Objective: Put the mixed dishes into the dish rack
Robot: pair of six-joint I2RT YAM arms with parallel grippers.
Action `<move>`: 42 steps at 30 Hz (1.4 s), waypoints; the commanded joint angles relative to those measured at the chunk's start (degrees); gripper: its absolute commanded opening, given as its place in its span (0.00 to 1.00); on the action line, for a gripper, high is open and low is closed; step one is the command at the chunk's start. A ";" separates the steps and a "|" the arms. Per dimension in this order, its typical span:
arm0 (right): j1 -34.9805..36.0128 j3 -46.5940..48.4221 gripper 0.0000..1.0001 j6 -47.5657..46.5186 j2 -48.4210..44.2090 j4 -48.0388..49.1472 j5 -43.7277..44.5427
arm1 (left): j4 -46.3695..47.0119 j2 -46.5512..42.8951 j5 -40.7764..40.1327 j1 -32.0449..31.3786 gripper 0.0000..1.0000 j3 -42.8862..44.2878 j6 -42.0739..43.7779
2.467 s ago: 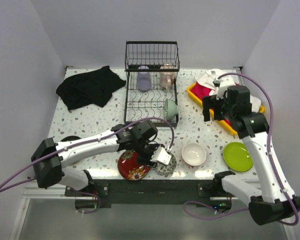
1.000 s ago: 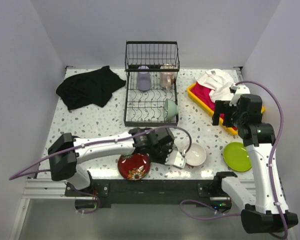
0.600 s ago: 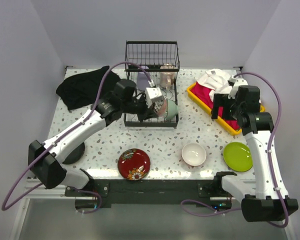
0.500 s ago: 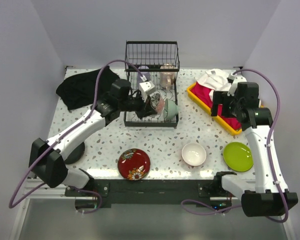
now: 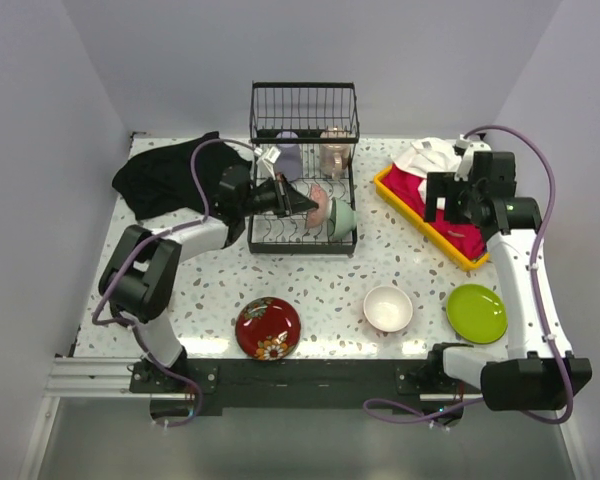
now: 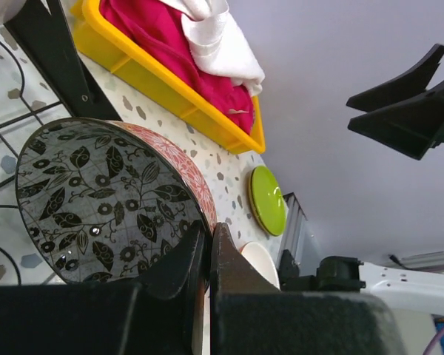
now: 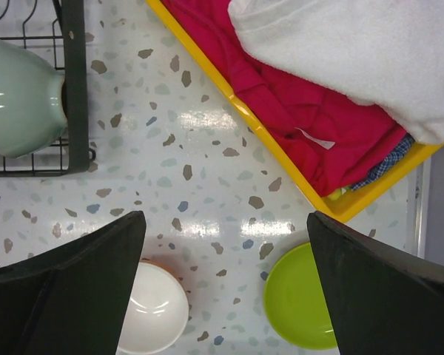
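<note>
The black wire dish rack stands at the back centre. Its lower grid holds a lavender mug, a pinkish mug and a pale green bowl on edge. My left gripper is shut on the rim of the black-white patterned bowl, held tilted over the grid beside the green bowl. In the left wrist view the jaws pinch that bowl. My right gripper hangs open above the table, nothing between its fingers. A red floral bowl, white bowl and lime green plate lie at the front.
A yellow tray of red and white cloths sits right of the rack, under my right wrist. A black cloth lies at the back left. The white bowl and lime plate show below my right gripper.
My left arm carried the patterned bowl from the table's front up to the rack and now holds it low over the lower grid. My right arm drifted slightly back and right.
</note>
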 commanded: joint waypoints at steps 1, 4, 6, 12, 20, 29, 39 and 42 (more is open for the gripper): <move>-1.40 1.71 0.95 -1.30 0.59 -0.26 2.81 | 19.67 3.80 3.04 0.10 0.00 0.18 -12.98; -1.83 1.71 0.95 -3.23 1.29 -0.70 3.25 | 22.57 6.35 3.39 0.10 0.00 0.36 -15.62; -2.01 1.89 0.95 -3.49 1.99 -0.88 3.51 | 24.07 7.42 3.39 0.10 0.00 0.19 -16.94; -2.45 2.50 0.95 -3.85 3.22 -0.88 3.60 | 26.97 9.88 2.78 0.10 0.00 -1.04 -18.70; -2.63 3.12 0.95 -3.94 4.46 -0.44 3.60 | 24.17 8.47 -2.67 0.63 0.00 -6.49 -18.61; -2.63 2.24 0.95 -3.67 3.58 -0.17 2.63 | 15.66 8.83 -6.45 1.16 0.20 -6.67 -16.26; -2.71 -0.66 0.95 -2.79 0.07 0.00 1.49 | -1.04 3.13 -1.89 4.14 0.56 -0.09 -0.97; -2.63 -1.71 0.95 -2.09 -1.34 0.44 0.44 | -9.56 -2.76 -0.31 6.16 0.58 0.44 5.53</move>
